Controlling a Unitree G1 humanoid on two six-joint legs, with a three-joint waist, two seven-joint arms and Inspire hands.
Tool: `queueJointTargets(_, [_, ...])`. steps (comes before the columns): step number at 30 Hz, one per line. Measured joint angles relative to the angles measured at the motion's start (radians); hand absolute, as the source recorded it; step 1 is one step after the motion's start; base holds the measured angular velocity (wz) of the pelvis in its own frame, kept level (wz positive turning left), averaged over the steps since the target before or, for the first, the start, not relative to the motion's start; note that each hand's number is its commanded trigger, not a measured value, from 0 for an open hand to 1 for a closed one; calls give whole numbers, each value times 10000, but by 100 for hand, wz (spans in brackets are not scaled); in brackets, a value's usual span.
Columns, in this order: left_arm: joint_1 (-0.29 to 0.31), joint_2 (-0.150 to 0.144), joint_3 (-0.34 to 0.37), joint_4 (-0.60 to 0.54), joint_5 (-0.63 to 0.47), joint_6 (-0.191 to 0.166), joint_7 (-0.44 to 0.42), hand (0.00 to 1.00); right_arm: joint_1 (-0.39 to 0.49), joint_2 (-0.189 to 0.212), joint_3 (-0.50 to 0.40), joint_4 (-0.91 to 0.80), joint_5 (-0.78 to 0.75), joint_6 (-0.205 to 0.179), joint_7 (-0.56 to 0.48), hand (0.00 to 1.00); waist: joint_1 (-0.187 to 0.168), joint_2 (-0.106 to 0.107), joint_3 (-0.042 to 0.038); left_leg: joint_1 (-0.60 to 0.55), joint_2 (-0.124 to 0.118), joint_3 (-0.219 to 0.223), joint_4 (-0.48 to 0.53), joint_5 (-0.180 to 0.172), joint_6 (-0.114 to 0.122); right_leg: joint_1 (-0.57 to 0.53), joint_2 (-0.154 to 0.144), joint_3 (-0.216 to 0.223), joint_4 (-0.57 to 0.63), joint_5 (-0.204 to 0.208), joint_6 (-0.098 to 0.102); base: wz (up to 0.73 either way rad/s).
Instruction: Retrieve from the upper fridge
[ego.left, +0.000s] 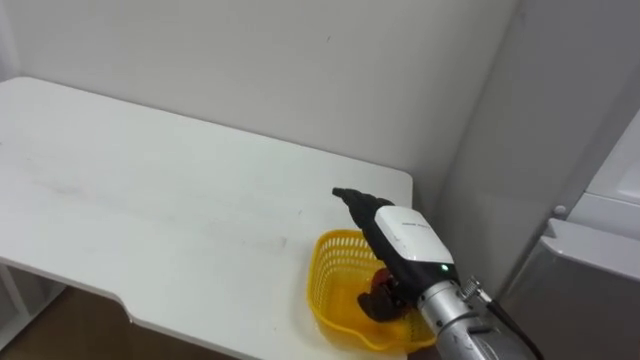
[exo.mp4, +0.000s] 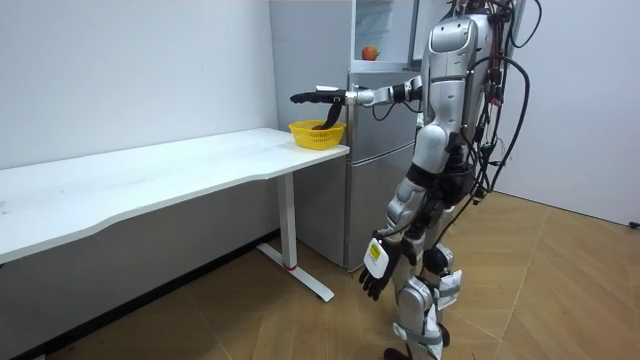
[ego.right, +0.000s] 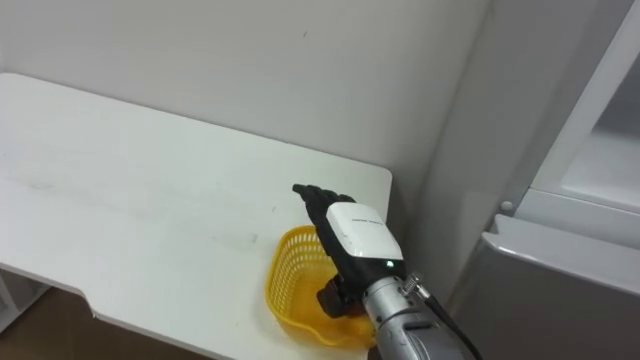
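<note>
A dark red item lies in the yellow basket at the table's near right corner, under the right hand, whose fingers are stretched and hold nothing. Placing seems finished; next the hand must rise clear. The left hand hangs relaxed.

You get soft, even, bright light that falls from above: the long white tabletop reads pale and nearly flat, with only weak shading across it. The black-and-white right hand shades the bottom of the yellow plastic mesh basket beneath it. In the room view, the grey wall under the table sits in dim shade, and the open white upper fridge compartment looks brightest.
</note>
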Motion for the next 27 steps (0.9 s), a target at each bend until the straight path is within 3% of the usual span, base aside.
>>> queueJointTargets(13, [6, -31, -84, 17, 0, 145, 61, 0, -1, 23, -3, -193, 269, 45, 2, 0, -21, 89, 39, -31, 2, 16, 15, 1, 0, -46, -10, 2, 11, 0, 0, 0])
queueJointTargets(20, [120, -175, -53, 6, -47, 145, 456, 0, 35, 65, -199, -1943, 1340, 62, -26, 0, -240, 557, -4, -7, 15, 149, 30, 1, 0, -75, 5, 93, 23, 1, 0, -3])
queueJointTargets(23, [165, -267, -51, 9, -21, 135, 715, 0, 560, 60, -518, -3649, 1546, 16, -107, 0, -439, 642, -43, 70, 20, 302, 26, 1, -1, -48, 17, 241, 18, 1, 0, -12])
queueJointTargets(27, [157, -477, 82, 95, -32, 45, 957, 0, 2182, 79, -799, -5684, 1595, -357, -122, 0, -907, 780, -95, 228, 27, 497, -25, 1, 0, 35, 11, 359, 4, 9, 14, -10])
